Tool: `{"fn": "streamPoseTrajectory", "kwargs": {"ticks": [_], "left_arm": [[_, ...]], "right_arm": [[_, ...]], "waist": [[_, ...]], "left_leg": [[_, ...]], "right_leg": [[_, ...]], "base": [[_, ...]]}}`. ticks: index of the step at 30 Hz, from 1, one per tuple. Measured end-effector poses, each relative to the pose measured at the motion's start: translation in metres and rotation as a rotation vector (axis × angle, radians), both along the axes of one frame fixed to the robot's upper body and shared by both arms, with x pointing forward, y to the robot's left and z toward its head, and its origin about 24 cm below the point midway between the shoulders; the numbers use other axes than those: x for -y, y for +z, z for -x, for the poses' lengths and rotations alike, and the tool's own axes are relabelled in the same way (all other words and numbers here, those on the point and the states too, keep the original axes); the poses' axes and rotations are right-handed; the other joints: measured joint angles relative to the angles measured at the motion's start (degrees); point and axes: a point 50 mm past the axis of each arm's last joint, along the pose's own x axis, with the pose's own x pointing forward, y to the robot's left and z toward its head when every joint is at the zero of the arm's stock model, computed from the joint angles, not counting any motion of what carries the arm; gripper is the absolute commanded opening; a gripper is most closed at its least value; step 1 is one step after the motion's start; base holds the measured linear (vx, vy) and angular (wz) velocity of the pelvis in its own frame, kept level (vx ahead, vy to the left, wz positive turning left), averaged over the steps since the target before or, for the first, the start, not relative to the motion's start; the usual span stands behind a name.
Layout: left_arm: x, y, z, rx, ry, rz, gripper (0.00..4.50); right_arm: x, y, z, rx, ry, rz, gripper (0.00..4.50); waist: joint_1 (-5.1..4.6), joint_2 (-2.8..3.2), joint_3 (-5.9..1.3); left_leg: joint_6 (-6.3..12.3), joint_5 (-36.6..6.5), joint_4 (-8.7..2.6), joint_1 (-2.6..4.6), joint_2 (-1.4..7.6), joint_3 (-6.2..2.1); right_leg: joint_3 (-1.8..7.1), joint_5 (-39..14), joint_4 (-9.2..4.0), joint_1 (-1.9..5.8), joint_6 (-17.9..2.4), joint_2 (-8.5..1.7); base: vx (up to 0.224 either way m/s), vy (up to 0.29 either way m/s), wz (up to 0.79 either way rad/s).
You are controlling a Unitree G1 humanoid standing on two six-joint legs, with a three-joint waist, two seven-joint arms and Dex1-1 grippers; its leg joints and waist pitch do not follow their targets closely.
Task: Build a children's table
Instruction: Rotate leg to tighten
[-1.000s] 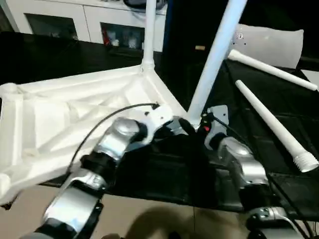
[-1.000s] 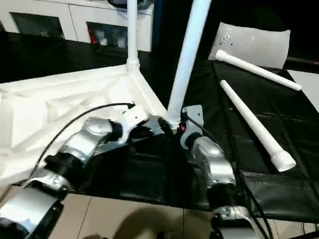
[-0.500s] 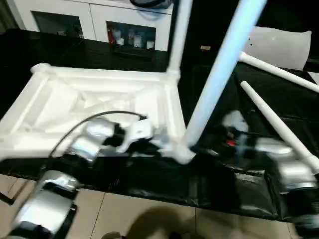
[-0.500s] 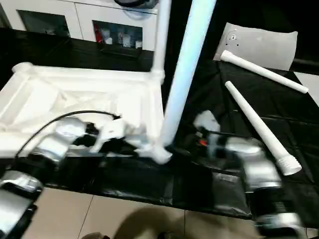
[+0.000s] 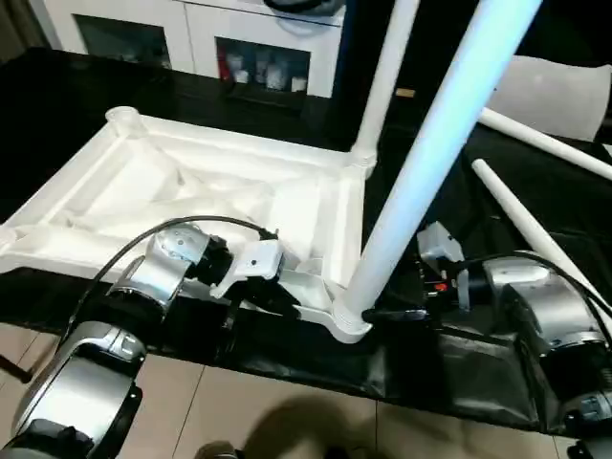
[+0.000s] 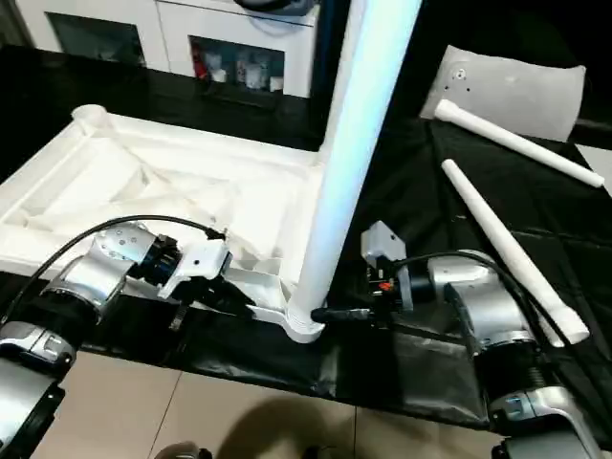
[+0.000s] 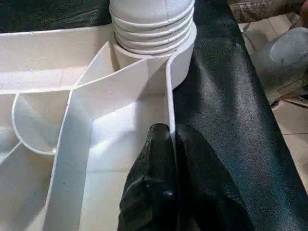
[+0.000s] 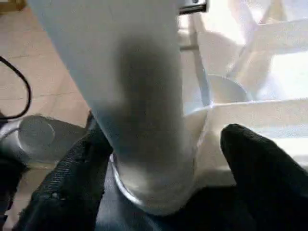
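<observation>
Head stereo pair looks down over the tabletop (image 5: 191, 191); both wrist cameras sit close, seemingly sharing its corner socket (image 7: 178, 57).

Counter (image 5: 67, 105) covered in black sheeting, faintly creased, glossy in patches; the cover's front edge hangs over the near side. Beyond the counter's far edge, a white cabinet (image 5: 191, 29) with dark glass-fronted compartments; small items sit inside one compartment (image 5: 260, 69), some red, too small to identify. At the far right of the counter, a white pillow-like slab (image 6: 512, 86) lies flat, with a small round mark (image 6: 461, 73) near one corner. Below the near edge, a beige tiled floor (image 5: 287, 411) with grout lines, carrying a soft dark shadow (image 5: 306, 435).
</observation>
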Motion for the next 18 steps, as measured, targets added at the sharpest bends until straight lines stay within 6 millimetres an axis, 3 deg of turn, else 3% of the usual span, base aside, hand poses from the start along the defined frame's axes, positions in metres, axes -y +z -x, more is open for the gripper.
{"fn": "streamPoseTrajectory", "kwargs": {"ticks": [18], "left_arm": [[0.0017, -0.0011, -0.0015, 0.002, -0.007, 0.001, 0.00]], "right_arm": [[-0.0054, -0.0028, 0.0015, -0.004, 0.033, -0.021, 2.20]], "waist": [[0.25, -0.03, -0.01]], "left_leg": [[-0.01, 0.0, 0.06, 0.02, 0.00, 0.01]], "right_leg": [[0.00, 0.0, 0.04, 0.06, 0.0, -0.01]], "base": [[0.000, 0.000, 0.00]]}}
